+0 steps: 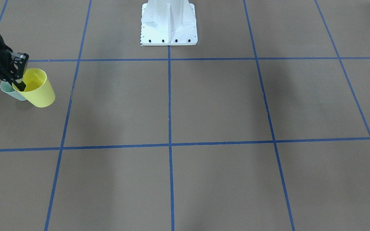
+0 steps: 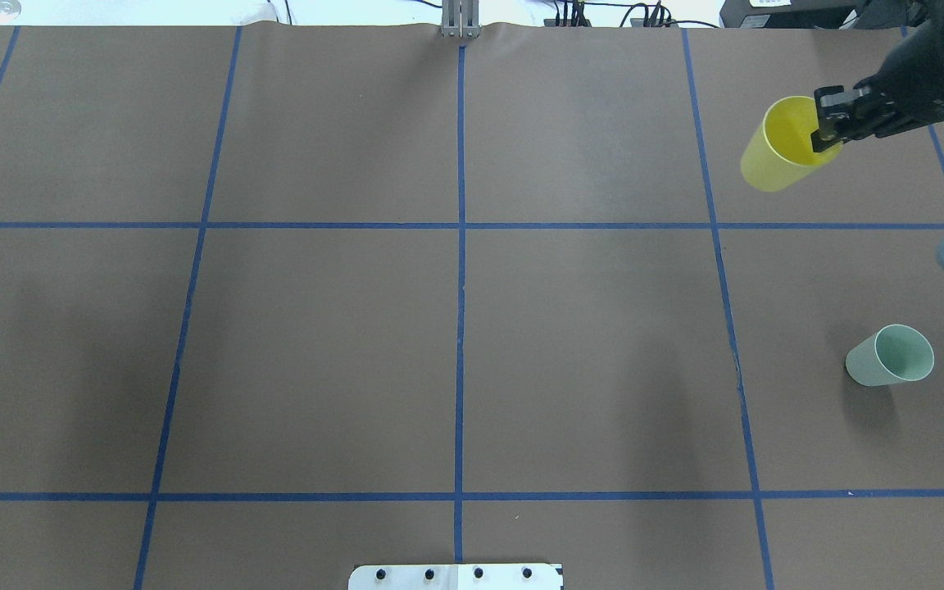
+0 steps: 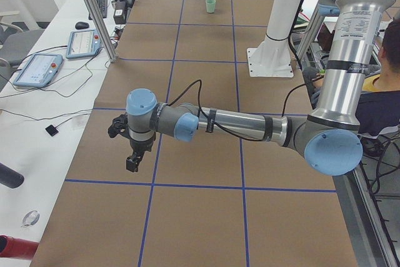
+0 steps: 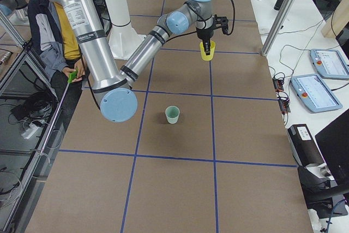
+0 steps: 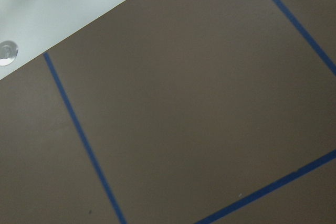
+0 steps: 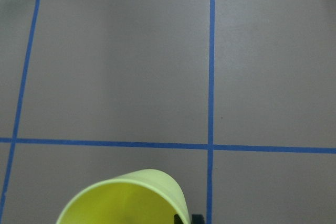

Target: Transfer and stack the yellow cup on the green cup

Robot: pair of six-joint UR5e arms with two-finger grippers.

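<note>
My right gripper (image 2: 826, 131) is shut on the rim of the yellow cup (image 2: 782, 146), one finger inside and one outside, and holds it tilted above the table's far right square. The green cup (image 2: 890, 355) stands upright on the table, nearer the robot and apart from the yellow cup (image 4: 207, 51). In the front-facing view the yellow cup (image 1: 38, 87) partly hides the green cup (image 1: 10, 90). The right wrist view shows the yellow cup's rim (image 6: 128, 199) at its bottom edge. My left gripper (image 3: 134, 161) hangs over the table's other end; I cannot tell whether it is open or shut.
The white robot pedestal (image 1: 169, 24) stands at the table's middle edge. Blue tape lines (image 2: 460, 246) divide the brown tabletop into squares. A person (image 4: 52, 25) sits behind the robot. Tablets (image 3: 37, 70) and cables lie on the side bench.
</note>
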